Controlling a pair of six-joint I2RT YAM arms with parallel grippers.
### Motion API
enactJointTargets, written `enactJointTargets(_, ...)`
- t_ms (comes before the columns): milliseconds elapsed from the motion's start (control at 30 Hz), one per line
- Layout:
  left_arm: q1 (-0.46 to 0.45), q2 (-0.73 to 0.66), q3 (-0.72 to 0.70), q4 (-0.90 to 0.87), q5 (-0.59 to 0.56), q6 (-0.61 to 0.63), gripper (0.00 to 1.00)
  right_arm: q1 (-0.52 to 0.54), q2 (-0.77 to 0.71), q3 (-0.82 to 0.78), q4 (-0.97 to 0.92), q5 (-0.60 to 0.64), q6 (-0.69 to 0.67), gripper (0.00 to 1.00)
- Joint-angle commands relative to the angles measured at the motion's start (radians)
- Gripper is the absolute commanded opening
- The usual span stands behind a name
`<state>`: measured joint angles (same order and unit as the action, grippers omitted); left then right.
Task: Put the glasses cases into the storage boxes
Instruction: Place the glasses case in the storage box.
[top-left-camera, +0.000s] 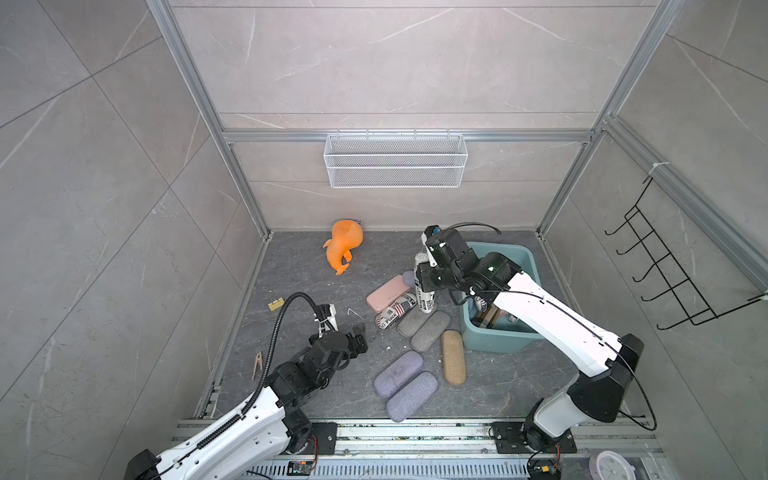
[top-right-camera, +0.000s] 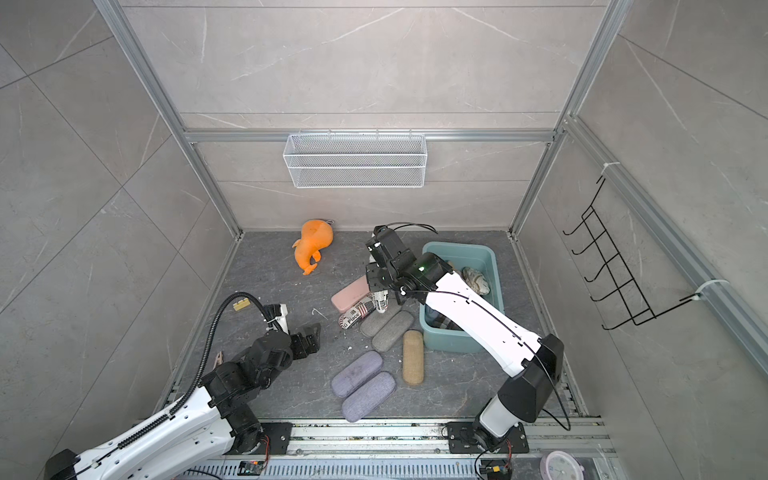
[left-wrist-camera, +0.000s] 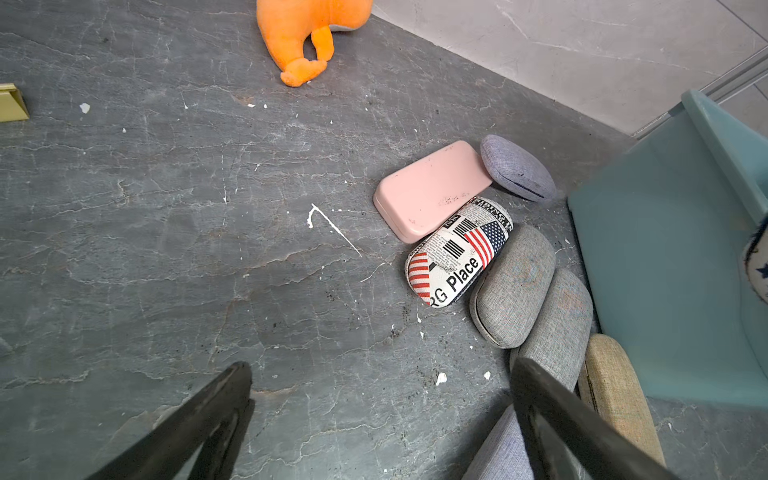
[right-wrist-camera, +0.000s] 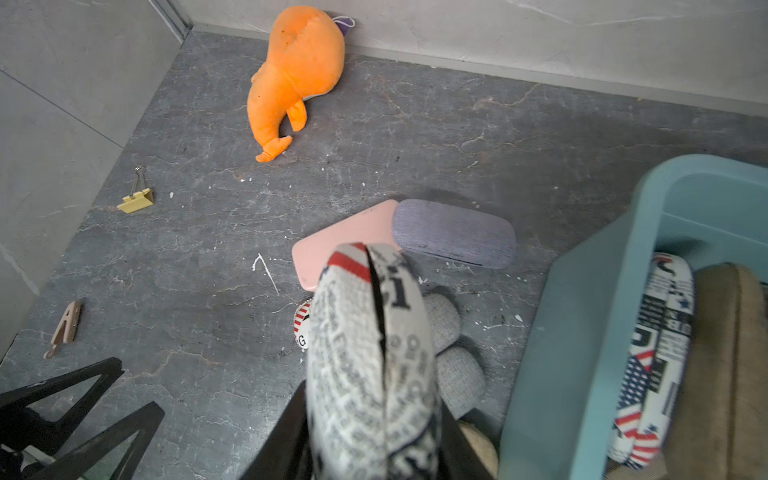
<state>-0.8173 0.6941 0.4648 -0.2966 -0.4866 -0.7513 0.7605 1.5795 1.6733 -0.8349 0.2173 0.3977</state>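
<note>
Above the floor pile: right gripper (top-left-camera: 424, 280) clamped across a newspaper-print case (right-wrist-camera: 370, 353), held clear of the floor and standing on end, just beside the teal tub (top-left-camera: 528, 254).
Step in hand: judged to be the carry from pile to tub, with the release not yet made.
Next move calls for: a sideways shift over the near rim, high enough for the case's lower end to clear it, then letting go over what lies inside.
Held case: rounded hard shell in black-on-white print, with a red stripe at the far tip and the closing seam showing in the right wrist view.
Tub contents: a boxed flag-print case (right-wrist-camera: 652, 353) and a brownish case (right-wrist-camera: 727, 353); the arm hides the rest.
Left gripper (left-wrist-camera: 382, 368): spread wide and empty, low over bare floor near the pile.
On the floor: 8 cases, namely a pink case (top-left-camera: 388, 293), a floor flag-print case (top-left-camera: 395, 313), 2 grey cases (top-left-camera: 415, 318), a tan case (top-left-camera: 454, 357), 2 lilac cases (top-left-camera: 398, 372) and 1 lone lilac case (left-wrist-camera: 517, 168) touching the pink.
</note>
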Motion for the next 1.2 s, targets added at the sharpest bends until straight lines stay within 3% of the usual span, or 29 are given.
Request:
enactJointTargets(0, 0.006, 0.012, 0.018, -0.002, 0.002, 0.009, 0.99, -0.031, -0.051, -0.024, -0.035, 0.047, -0.020, 0.37)
enactJointTargets(400, 0.031, 0.132, 0.029, 0.029, 0.049, 0.013, 0.99, -0.282, -0.134, -0.052, -0.150, 0.065, -0.107, 0.36)
enactJointTargets(700, 0.101, 0.193, 0.062, 0.045, 0.145, 0.041, 0.99, -0.443, -0.100, 0.021, -0.231, 0.191, -0.201, 0.36)
enactJointTargets(867, 0.113, 0.250, 0.086, 0.048, 0.171, 0.030, 0.99, -0.485, -0.016, 0.048, -0.238, 0.206, -0.246, 0.36)
enactJointTargets(1167, 0.118, 0.282, 0.104, 0.026, 0.170, 0.030, 0.99, -0.563, 0.152, 0.029, -0.175, 0.122, -0.245, 0.37)
